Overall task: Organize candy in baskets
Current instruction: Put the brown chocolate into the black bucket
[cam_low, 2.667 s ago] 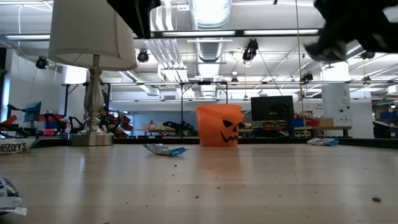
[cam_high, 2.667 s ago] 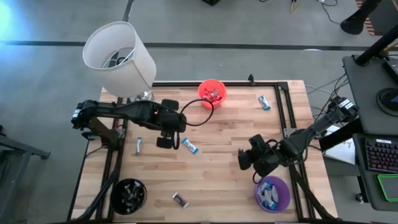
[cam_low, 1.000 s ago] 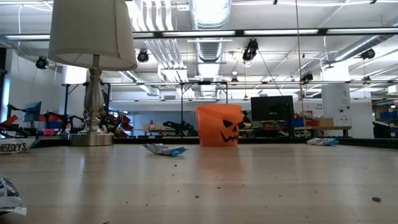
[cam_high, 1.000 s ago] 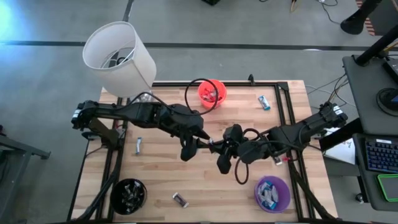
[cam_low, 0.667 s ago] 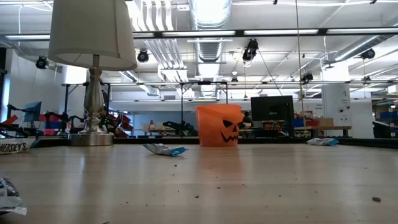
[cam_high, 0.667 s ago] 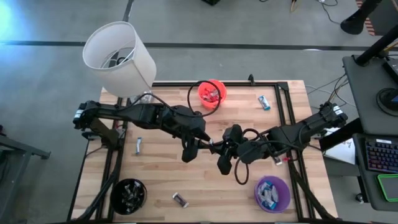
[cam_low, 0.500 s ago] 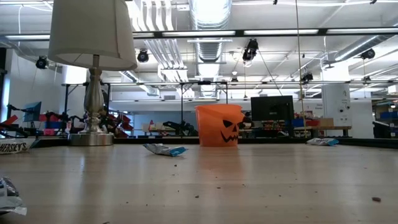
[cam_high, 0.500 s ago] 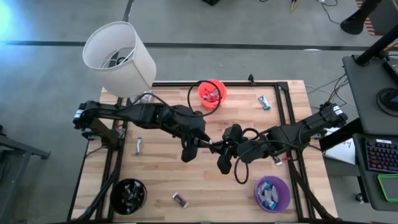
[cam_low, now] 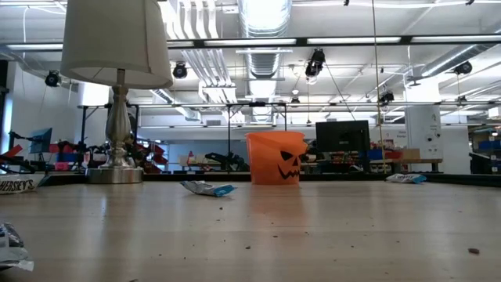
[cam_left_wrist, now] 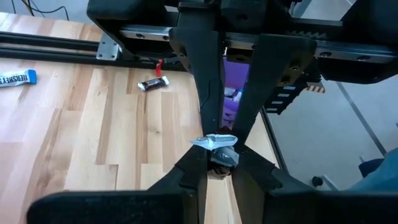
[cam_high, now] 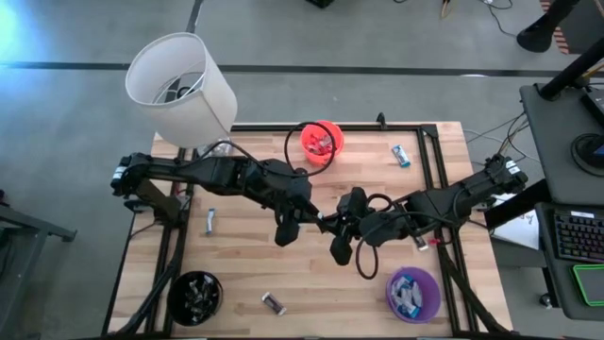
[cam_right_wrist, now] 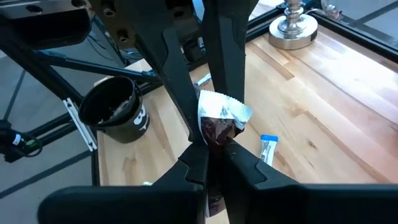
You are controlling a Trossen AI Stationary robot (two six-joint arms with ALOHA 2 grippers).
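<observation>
A small candy point(cam_right_wrist: 217, 121) with a crinkled silver wrapper end and a dark brown body is being pinched above the middle of the bench point(cam_high: 245, 274), well clear of the pale wooden planks. It is being gripped from both sides at once: the left gripper point(cam_high: 300, 219) and the right gripper point(cam_high: 332, 225) are meeting tip to tip, each pair of dark, slim fingers narrowed onto the wrapper. Both arms are being stretched inward from the bench's side edges, wrists nearly level.

A round orange bucket point(cam_high: 321, 140) with a pumpkin face is standing at the far edge; a purple bucket point(cam_high: 413, 293) is sitting at the near right corner and a black bucket point(cam_high: 195, 295) at the near left corner, all holding candies. Loose wrapped pieces are lying near the left edge point(cam_high: 209, 221), the near edge point(cam_high: 273, 302) and the far right corner point(cam_high: 402, 155). A white lampshade point(cam_high: 181, 87) is standing at the far left corner.
</observation>
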